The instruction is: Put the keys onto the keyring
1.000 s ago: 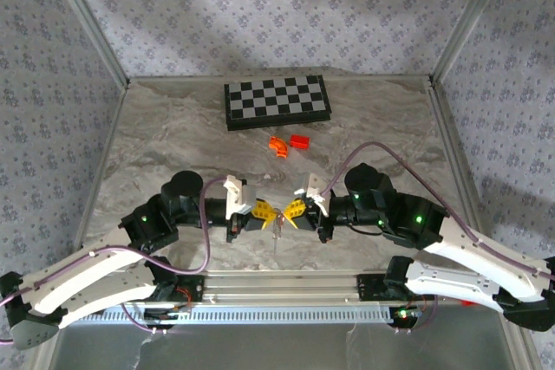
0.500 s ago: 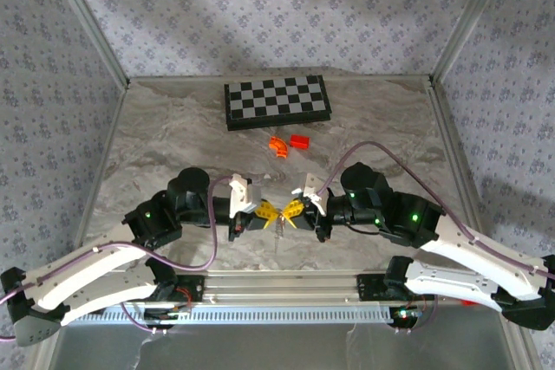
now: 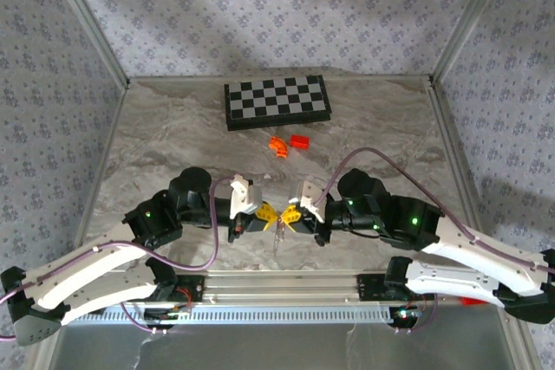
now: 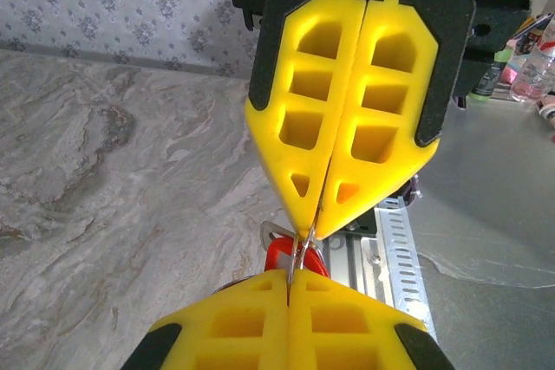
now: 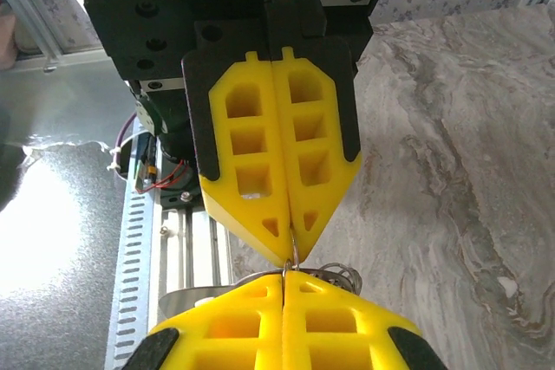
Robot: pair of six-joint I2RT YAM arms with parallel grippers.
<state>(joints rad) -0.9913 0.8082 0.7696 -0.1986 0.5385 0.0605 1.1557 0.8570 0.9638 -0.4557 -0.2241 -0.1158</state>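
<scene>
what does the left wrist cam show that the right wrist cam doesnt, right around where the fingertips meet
Left wrist view: the red key tucked just behind the meeting fingertips, and bottles at the far right edge. Right wrist view: loose silvery loops of the keyring beside the tips, and red and black wiring under the opposite arm's mount. Shared: left gripper and right gripper shut, tip to tip, both pinching a thin wire of that ring, over the marble table, with the perforated rail nearby.
</scene>
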